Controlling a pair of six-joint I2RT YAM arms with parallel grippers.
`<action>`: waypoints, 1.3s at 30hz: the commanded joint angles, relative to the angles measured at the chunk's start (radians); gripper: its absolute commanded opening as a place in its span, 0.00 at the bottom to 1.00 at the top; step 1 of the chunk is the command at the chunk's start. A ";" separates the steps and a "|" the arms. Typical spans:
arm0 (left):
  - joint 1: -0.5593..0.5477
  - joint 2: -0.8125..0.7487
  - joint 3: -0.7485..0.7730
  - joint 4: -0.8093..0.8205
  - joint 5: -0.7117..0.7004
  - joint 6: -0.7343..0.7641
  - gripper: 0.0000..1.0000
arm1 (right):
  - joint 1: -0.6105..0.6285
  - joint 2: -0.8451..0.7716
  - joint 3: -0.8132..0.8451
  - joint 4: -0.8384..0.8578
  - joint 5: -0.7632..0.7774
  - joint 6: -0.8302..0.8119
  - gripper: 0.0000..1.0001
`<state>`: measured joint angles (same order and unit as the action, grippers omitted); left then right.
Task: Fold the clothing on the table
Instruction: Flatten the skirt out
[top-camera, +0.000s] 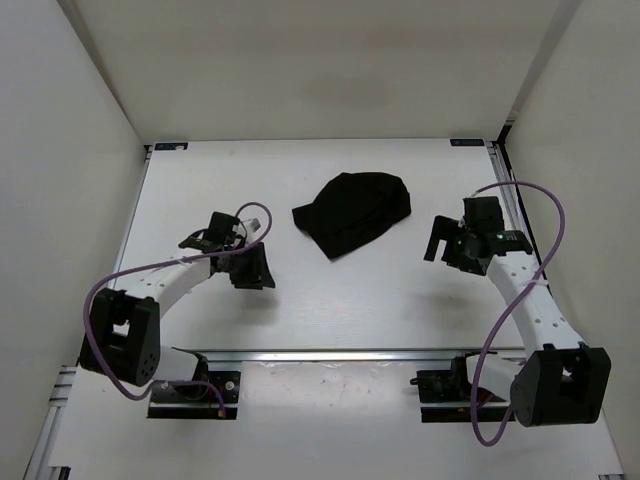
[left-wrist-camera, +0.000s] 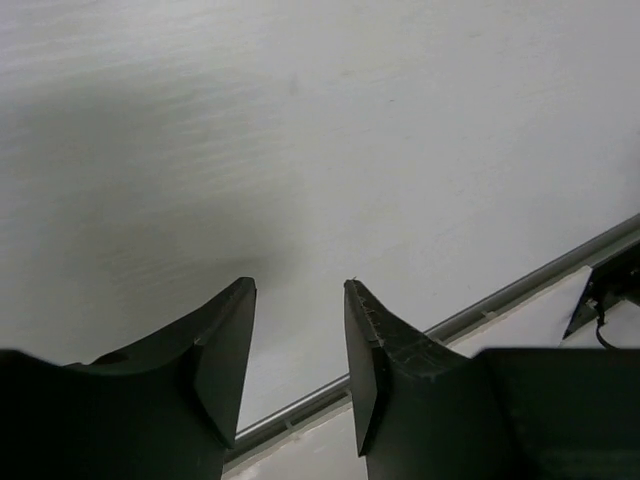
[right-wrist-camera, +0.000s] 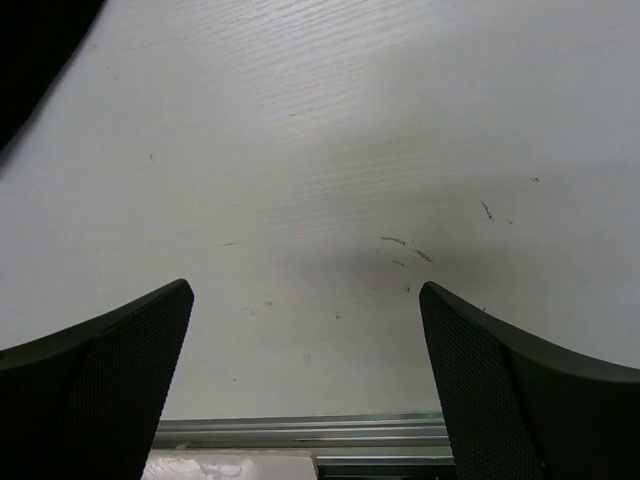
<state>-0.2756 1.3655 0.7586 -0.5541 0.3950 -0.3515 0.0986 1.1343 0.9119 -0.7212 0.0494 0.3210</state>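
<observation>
The clothing (top-camera: 352, 212), a plain black garment, lies bunched in a rough mound on the white table (top-camera: 380, 305), a little behind its middle. My left gripper (top-camera: 253, 270) hangs over bare table to the garment's front left, apart from it. In the left wrist view that gripper (left-wrist-camera: 300, 287) is open, with only table between its fingers. My right gripper (top-camera: 438, 246) is off the garment's right side, also apart. It (right-wrist-camera: 305, 290) stands wide open and empty in the right wrist view, where a dark corner of the clothing (right-wrist-camera: 30, 50) shows at the top left.
A metal rail (top-camera: 330, 355) runs along the table's near edge, and it also shows as the rail (left-wrist-camera: 500, 300) and the rail (right-wrist-camera: 300, 432) in the wrist views. White walls close in the back and both sides. Purple cables loop off both arms.
</observation>
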 joint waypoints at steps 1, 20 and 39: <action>-0.050 0.049 0.079 0.152 0.034 -0.061 0.52 | 0.035 0.022 0.024 -0.001 -0.009 -0.011 0.99; -0.166 0.619 0.507 0.396 -0.254 -0.251 0.48 | 0.081 0.047 0.094 -0.113 -0.040 -0.022 0.95; -0.211 0.774 0.571 0.539 -0.193 -0.368 0.20 | 0.135 0.091 0.113 -0.122 -0.112 -0.017 0.90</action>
<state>-0.4583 2.1109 1.3254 -0.0105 0.1810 -0.7185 0.2295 1.2102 1.0039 -0.8364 -0.0410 0.3099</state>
